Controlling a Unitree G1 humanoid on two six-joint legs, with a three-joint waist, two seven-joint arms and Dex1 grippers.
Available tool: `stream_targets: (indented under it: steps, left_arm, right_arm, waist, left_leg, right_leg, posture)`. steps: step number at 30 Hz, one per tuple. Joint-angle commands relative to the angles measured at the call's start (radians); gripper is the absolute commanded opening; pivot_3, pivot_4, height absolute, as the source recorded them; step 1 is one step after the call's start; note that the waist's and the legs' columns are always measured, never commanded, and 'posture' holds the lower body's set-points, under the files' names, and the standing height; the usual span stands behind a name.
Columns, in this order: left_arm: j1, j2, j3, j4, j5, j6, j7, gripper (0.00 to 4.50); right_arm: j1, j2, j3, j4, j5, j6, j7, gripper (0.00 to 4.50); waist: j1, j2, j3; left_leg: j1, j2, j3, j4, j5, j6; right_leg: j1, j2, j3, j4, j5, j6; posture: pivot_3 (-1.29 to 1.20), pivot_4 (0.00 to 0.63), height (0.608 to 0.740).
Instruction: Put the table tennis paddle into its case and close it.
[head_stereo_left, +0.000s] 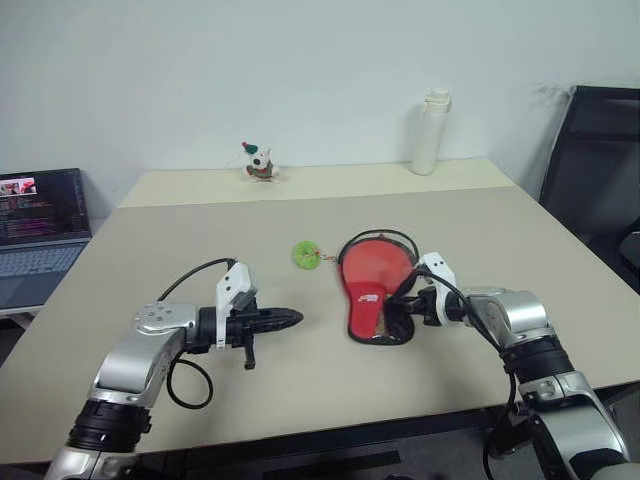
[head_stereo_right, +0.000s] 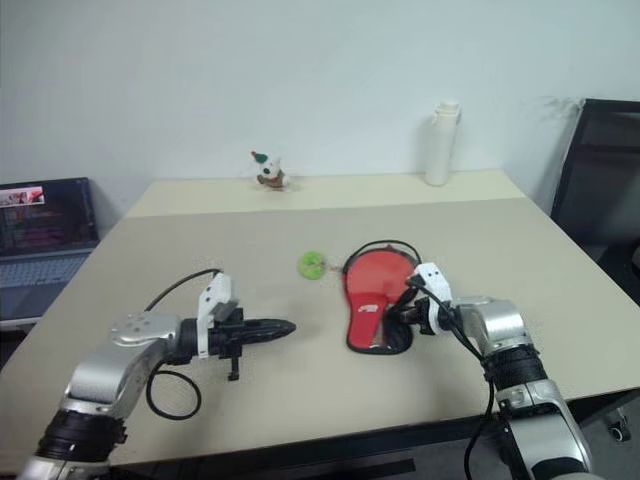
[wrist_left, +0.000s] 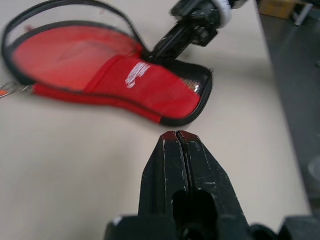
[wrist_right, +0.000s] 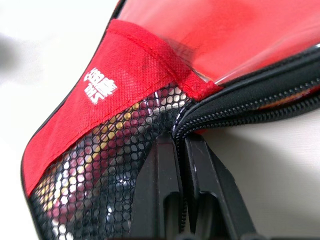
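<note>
The case (head_stereo_left: 365, 312) lies flat on the table's middle, its mesh half with the red logo panel (wrist_right: 125, 75) facing up. Through the see-through part I see the red face of the table tennis paddle (head_stereo_left: 375, 264) inside it. The black rim stands a little apart at the far, round end. My right gripper (head_stereo_left: 402, 300) reaches in from the right at the narrow end and is shut on the case's black zipper edge (wrist_right: 240, 112). Off to the case's left, my left gripper (head_stereo_left: 290, 318) hovers over bare table, pointing at it, shut and holding nothing.
A small green round thing (head_stereo_left: 305, 254) lies just left of the case's far end. A white bottle (head_stereo_left: 432, 133) and a little toy figure (head_stereo_left: 259, 163) stand at the table's back. A laptop (head_stereo_left: 40, 230) sits at far left, a black chair (head_stereo_left: 595, 160) at right.
</note>
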Motion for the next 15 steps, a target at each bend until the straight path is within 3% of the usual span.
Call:
stream_targets:
  steps: [1, 9, 15]
  left_arm:
    - [0.021, 0.023, -0.001, -0.083, -0.041, 0.022, -0.017, 0.00]
    - [0.062, 0.037, -0.011, -0.138, -0.073, 0.050, -0.026, 0.00]
    - [0.066, 0.043, -0.011, -0.131, -0.075, 0.046, -0.032, 0.00]
  right_arm:
    - [0.046, 0.007, 0.031, -0.168, 0.074, 0.090, 0.037, 0.01]
    - [0.217, -0.035, 0.010, -0.476, 0.172, 0.259, -0.004, 0.01]
    - [0.277, -0.069, -0.031, -0.555, 0.217, 0.317, -0.038, 0.01]
  waist:
    - [0.001, 0.000, 0.000]
    - [0.006, 0.000, 0.000]
    - [0.010, 0.000, 0.000]
  left_leg:
    - [0.000, 0.000, 0.000, 0.000, 0.000, 0.000]
    - [-0.001, -0.001, 0.000, 0.000, 0.000, 0.000]
    - [0.000, -0.001, 0.000, 0.000, 0.000, 0.000]
  right_leg:
    - [0.000, 0.000, 0.000, 0.000, 0.000, 0.000]
    - [0.000, -0.001, -0.001, 0.000, -0.003, 0.005]
    - [0.000, -0.001, -0.001, 0.000, -0.003, 0.005]
  posture:
    - [0.00, 0.150, 0.740]
    - [0.00, 0.150, 0.740]
    - [0.00, 0.150, 0.740]
